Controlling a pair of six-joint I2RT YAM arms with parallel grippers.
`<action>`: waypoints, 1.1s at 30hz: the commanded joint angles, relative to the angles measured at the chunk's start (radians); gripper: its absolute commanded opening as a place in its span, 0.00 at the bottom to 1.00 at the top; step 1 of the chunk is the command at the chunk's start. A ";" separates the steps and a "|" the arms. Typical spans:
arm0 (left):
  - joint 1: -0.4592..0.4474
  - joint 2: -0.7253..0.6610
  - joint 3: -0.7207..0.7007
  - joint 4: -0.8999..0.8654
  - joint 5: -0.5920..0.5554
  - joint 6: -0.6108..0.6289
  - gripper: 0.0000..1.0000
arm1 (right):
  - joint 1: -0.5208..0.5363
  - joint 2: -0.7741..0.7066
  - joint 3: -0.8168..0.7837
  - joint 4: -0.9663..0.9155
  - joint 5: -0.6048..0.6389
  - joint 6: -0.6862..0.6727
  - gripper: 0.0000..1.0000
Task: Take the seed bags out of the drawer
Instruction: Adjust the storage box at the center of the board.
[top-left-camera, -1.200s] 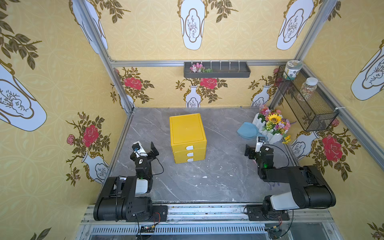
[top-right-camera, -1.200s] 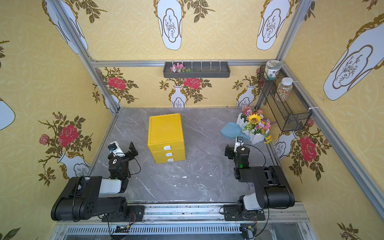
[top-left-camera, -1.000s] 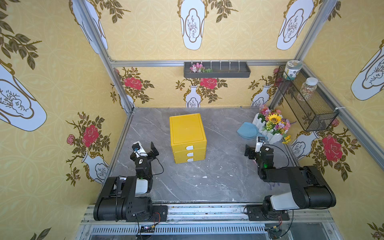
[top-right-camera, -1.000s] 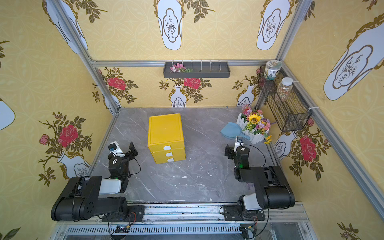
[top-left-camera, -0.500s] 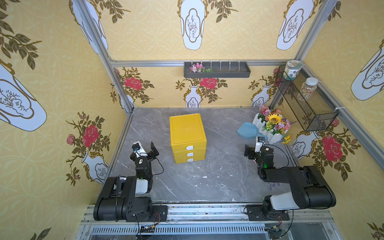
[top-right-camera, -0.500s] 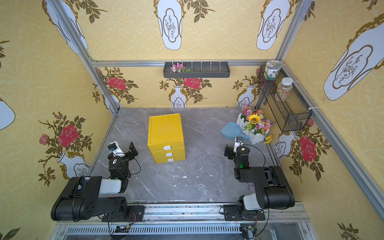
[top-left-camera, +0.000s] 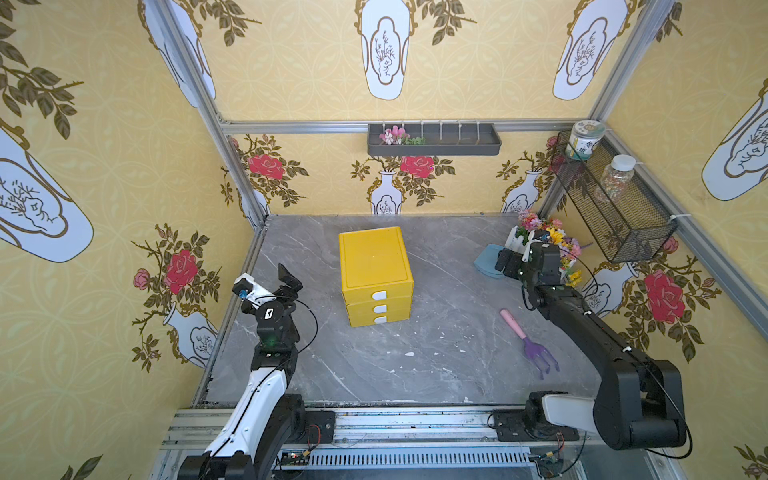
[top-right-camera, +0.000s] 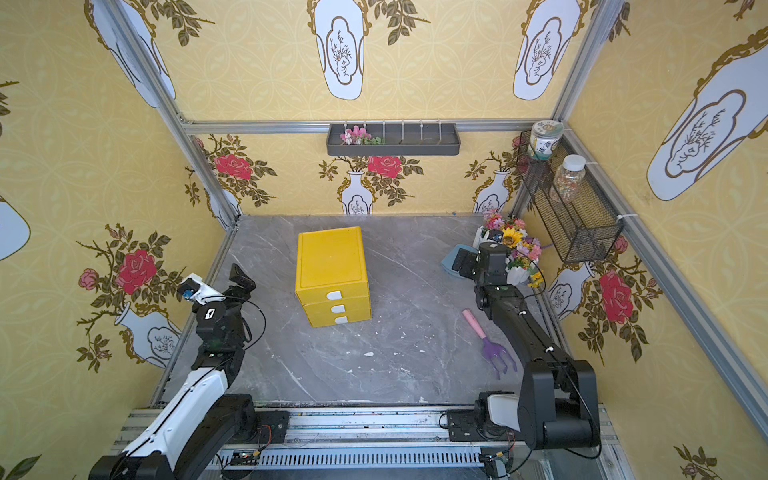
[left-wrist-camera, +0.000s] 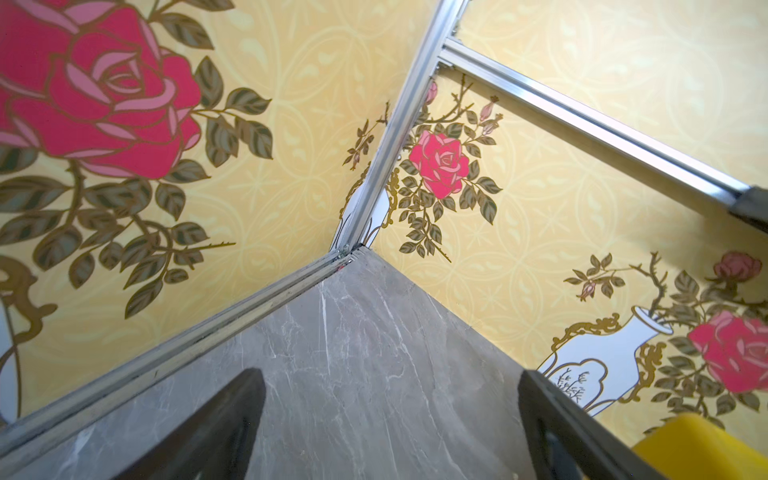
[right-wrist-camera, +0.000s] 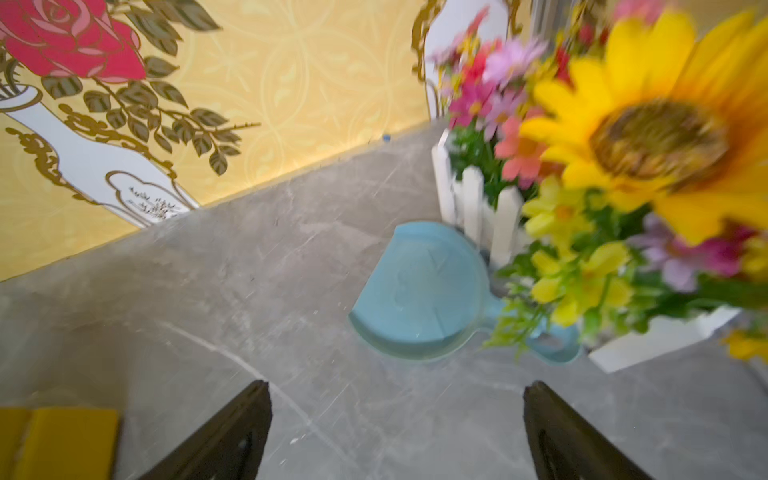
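In both top views a yellow three-drawer chest (top-left-camera: 376, 274) (top-right-camera: 332, 274) stood near the middle of the grey marbled surface (top-left-camera: 415, 365), its three white-tabbed drawers all pushed in and facing the arms; the seed bags could not be seen anywhere, hidden if they lay inside. The left pincer (top-left-camera: 282, 286) hung raised at the surface's left edge, well apart from the chest, its jaws spread. The right pincer (top-right-camera: 463, 264) hovered, jaws spread and holding nothing, over a light blue dustpan (top-left-camera: 484, 259) beside a bunch of flowers in a white picket planter (top-left-camera: 548, 239). A pink-handled purple hand rake (top-left-camera: 528, 340) lay flat on the surface next to the right arm. In the left wrist view the left pincer (left-wrist-camera: 390, 382) stood wide over bare surface, aimed at a corner of the papered walls, with a yellow corner of the chest (left-wrist-camera: 702, 449) just beside one finger (left-wrist-camera: 552, 415). In the right wrist view the right pincer (right-wrist-camera: 395, 386) stood wide and empty, the dustpan (right-wrist-camera: 419, 291) ahead of it touching the planter (right-wrist-camera: 478, 199).
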 joint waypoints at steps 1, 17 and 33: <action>0.000 -0.025 0.086 -0.439 0.004 -0.269 1.00 | 0.017 0.029 0.042 -0.249 -0.240 0.181 0.99; -0.002 0.160 0.155 -0.529 0.894 -0.644 0.34 | 0.395 0.343 0.220 -0.162 -0.366 0.386 0.72; -0.004 0.249 0.069 -0.380 0.998 -0.754 0.40 | 0.459 0.756 0.645 -0.255 -0.399 0.395 0.73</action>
